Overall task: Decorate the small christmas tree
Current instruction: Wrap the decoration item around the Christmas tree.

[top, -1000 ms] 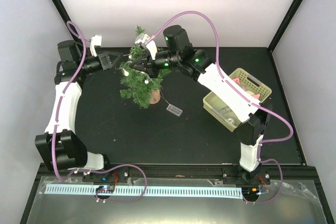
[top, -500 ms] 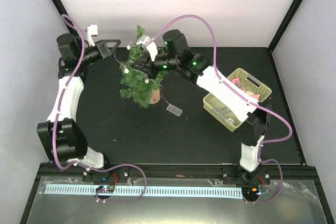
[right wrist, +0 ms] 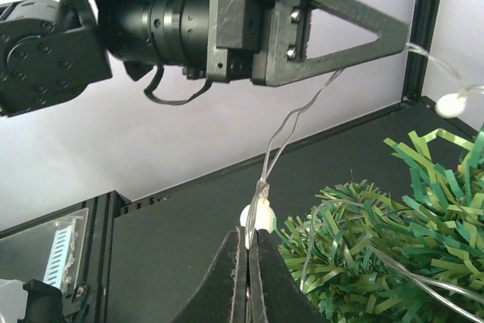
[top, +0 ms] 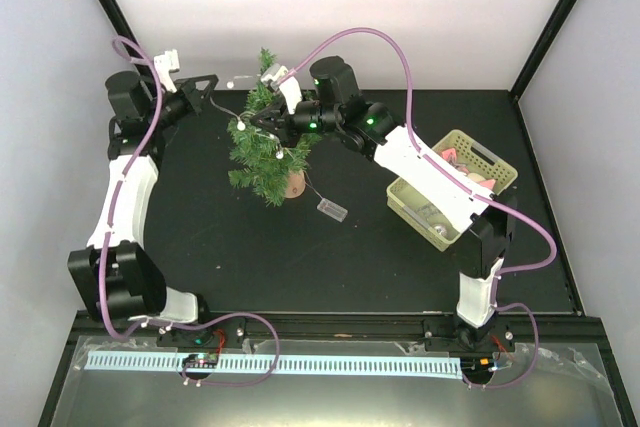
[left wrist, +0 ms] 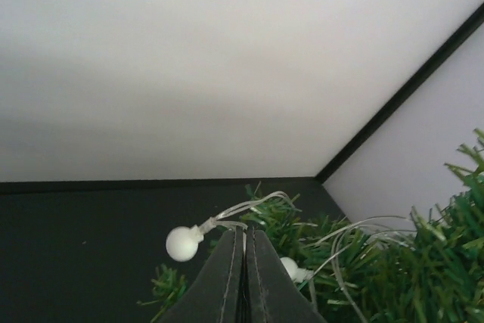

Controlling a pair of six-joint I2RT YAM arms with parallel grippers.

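Now the left gripper [top: 212, 81], pinching the light string [right wrist: 283, 130], is drawing back toward ten o'clock from the small christmas tree [top: 265, 152], which is standing at eleven o'clock on the surface [top: 300, 257]. The right gripper [top: 272, 125], clamped on the same strand, is holding at the branches, so the string is stretching out, ready for draping.

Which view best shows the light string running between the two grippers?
Right wrist: the light string runs visibly from the left gripper down to the right gripper. Left wrist shows only a short stretch at its own tips; top external, just a thin wire with tiny white dots.
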